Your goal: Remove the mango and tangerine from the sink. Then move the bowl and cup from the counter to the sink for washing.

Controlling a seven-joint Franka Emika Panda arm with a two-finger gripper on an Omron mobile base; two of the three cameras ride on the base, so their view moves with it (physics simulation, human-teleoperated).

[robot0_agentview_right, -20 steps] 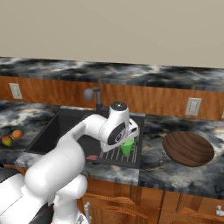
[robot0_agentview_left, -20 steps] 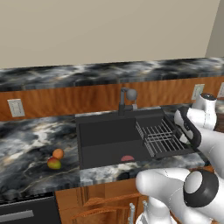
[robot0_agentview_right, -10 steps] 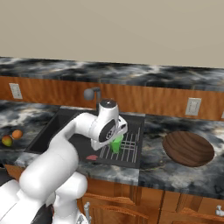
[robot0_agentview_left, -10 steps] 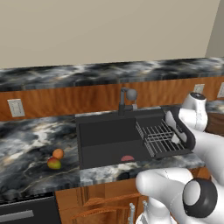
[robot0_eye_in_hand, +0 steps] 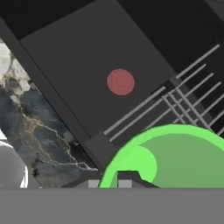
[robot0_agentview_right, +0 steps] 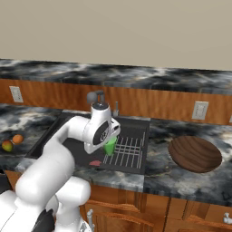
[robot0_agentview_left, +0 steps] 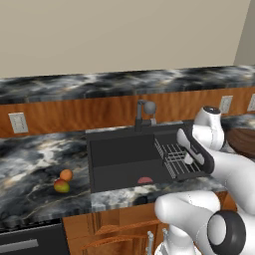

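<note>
- Centre of the right base view: the pincer [robot0_agentview_right: 110, 141] is clamped on the green cup [robot0_agentview_right: 110, 146], above the sink's [robot0_agentview_right: 77, 148] wire rack [robot0_agentview_right: 129, 149].
- Left edge: mango [robot0_agentview_right: 7, 146] and tangerine [robot0_agentview_right: 17, 138] lie on the counter [robot0_agentview_right: 27, 118].
- Right: wooden bowl [robot0_agentview_right: 195, 153].

Bright green cup [robot0_eye_in_hand: 175, 157], black sink [robot0_agentview_left: 119, 154], brown wood-grain bowl [robot0_agentview_right: 195, 154], orange tangerine [robot0_agentview_left: 65, 175], red-green mango [robot0_agentview_left: 61, 186]

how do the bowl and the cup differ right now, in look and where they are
The bowl is wide, shallow, brown wood with visible grain; the cup is small, bright green and tapered.
The bowl sits on the counter right of the sink; the cup is over the sink's wire rack.
The bowl is untouched; the cup is held by the gripper, shut on its rim.
Both are open-topped dishes due for washing.
</note>
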